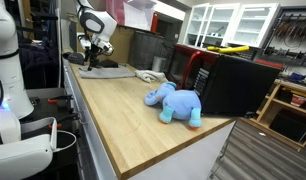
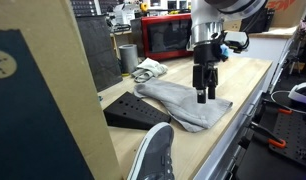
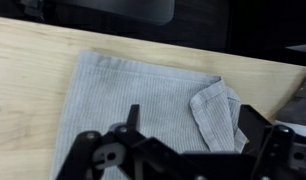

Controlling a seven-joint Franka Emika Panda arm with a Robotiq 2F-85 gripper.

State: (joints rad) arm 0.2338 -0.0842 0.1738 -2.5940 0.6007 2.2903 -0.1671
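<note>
Okay, your jaws hang wide open and empty, straight above the grey cloth (image 3: 143,90) on the desk (image 3: 33,60), folded corner off to one side.

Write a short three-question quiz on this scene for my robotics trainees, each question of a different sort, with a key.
1. True or false: the gripper is shut on the grey cloth.
2. Which thing lies on the table away from the gripper? A) blue plush toy B) coffee mug C) open book
3. Fill in: in the wrist view, one corner of the cloth is ____ over.
Key: 1 false, its jaws stand open over the cloth; 2 A; 3 folded.
</note>
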